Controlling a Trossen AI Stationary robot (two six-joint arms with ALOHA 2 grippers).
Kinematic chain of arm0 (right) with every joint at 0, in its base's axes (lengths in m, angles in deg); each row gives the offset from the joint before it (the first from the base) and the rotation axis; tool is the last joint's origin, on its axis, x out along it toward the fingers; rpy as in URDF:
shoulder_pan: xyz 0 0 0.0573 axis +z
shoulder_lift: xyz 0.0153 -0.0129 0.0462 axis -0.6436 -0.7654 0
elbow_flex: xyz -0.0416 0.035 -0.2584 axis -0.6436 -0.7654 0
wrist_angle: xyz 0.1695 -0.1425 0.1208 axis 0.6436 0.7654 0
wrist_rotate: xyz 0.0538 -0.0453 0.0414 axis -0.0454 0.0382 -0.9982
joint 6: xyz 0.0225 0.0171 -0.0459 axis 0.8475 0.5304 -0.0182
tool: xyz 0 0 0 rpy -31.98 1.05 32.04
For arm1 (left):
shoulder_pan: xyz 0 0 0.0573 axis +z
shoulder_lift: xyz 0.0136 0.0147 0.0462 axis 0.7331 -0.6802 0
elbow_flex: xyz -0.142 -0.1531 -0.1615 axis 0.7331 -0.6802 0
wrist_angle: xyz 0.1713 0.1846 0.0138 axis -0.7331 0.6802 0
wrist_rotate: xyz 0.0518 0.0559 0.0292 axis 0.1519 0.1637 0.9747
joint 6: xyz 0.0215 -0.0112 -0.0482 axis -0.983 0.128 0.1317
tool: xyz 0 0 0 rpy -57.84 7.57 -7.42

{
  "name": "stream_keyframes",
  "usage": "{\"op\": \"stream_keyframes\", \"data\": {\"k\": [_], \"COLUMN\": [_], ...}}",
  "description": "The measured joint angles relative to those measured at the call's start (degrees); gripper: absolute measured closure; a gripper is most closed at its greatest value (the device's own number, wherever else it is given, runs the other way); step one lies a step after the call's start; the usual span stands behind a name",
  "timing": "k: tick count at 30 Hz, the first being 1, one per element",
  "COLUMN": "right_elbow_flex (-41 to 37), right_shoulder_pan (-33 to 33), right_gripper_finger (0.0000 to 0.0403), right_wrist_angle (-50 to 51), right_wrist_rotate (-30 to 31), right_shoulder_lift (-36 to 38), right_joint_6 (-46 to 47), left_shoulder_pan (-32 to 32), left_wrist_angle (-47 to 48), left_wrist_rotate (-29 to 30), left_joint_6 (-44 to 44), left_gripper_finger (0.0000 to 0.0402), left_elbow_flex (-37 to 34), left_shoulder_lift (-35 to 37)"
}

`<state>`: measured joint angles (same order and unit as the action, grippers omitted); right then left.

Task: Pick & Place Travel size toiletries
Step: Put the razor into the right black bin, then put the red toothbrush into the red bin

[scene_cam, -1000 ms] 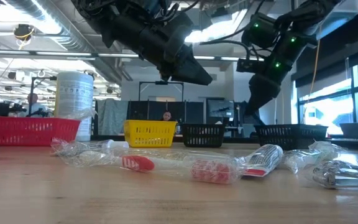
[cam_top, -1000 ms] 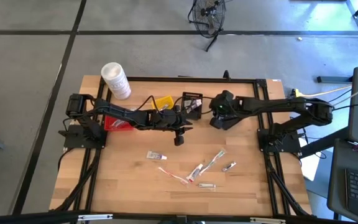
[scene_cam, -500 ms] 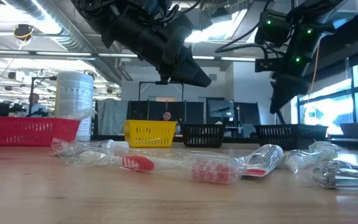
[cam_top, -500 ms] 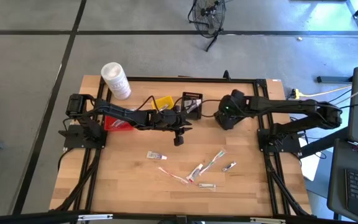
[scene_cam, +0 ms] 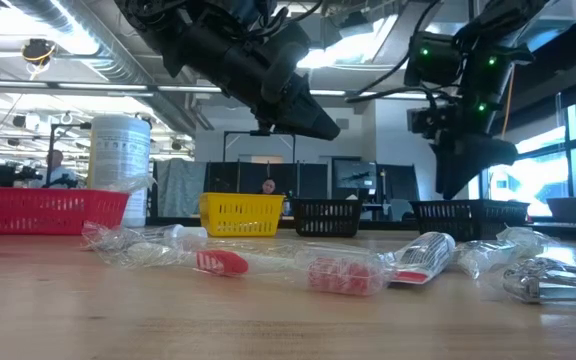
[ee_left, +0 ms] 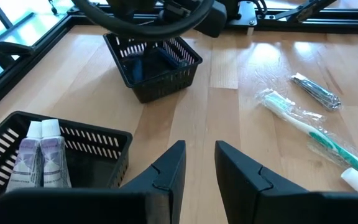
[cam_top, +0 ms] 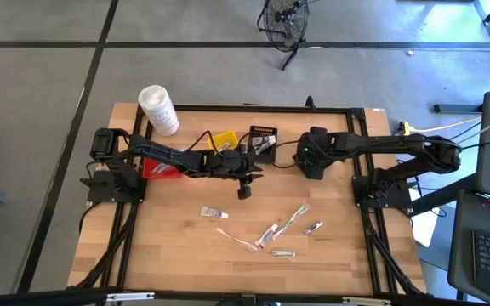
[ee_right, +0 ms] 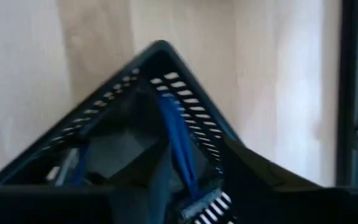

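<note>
A: Centrally, left claw (cam_top: 244, 192) hung above the bench (cam_top: 168, 246), fingers (ee_left: 166, 171) parted slightly, gripping nothing.

B: And right claw (cam_top: 311, 158)?

A: Raised close over a black basket (ee_right: 185, 93) with something blue inside, toward the bench's back edge (spread or pressed together: cannot tell).

B: Whereabouts of the travel size toiletries?

A: Mostly loose on bare wood, in front of both claws: white tube (cam_top: 213, 212), red-ended wrapped toothbrush (cam_top: 238, 240), green-and-white wrapped toothbrush (ee_left: 303, 127), silvery item (cam_top: 314, 227), sachet (cam_top: 282, 253). Also two pale tubes (ee_left: 42, 158), side by side inside a second black basket (ee_left: 98, 140).

B: Elsewhere at the back?

A: Yellow basket (cam_top: 224, 139), red basket (cam_top: 162, 168), white tub (cam_top: 158, 109) at the left corner.
</note>
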<state>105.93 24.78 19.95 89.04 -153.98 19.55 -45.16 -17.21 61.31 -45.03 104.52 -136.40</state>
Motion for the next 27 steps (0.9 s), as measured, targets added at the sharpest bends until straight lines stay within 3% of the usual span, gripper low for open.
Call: {"op": "stream_keyframes", "data": {"k": [5,10,15,27], "right_elbow_flex": [0.4,3.8,5.0,-0.1], "right_shoulder_pan": [0.9,3.2,6.1,14.2], "right_gripper_finger": [0.0201,0.0179,0.0184,0.0223], "right_wrist_angle": [0.2,-1.9,-10.8,-16.1], "right_wrist_rotate": [-0.7,-10.9,-20.6,-25.6], "right_shoulder_lift": [0.0,0.0,0.0,0.0], "right_joint_6": [0.2,2.3,4.8,6.6], "left_shoulder_pan": [0.0,0.0,0.0,-5.7], "left_wrist_angle": [0.0,0.0,0.0,11.3], "left_wrist_rotate": [0.0,0.0,0.0,-1.1], "left_joint_6": [-0.1,-0.1,-0.1,4.4], "left_gripper_finger": [0.032,0.032,0.032,0.032], "left_elbow_flex": [0.0,0.0,0.0,0.0], "left_shoulder_lift": [0.0,0.0,0.0,0.0]}}
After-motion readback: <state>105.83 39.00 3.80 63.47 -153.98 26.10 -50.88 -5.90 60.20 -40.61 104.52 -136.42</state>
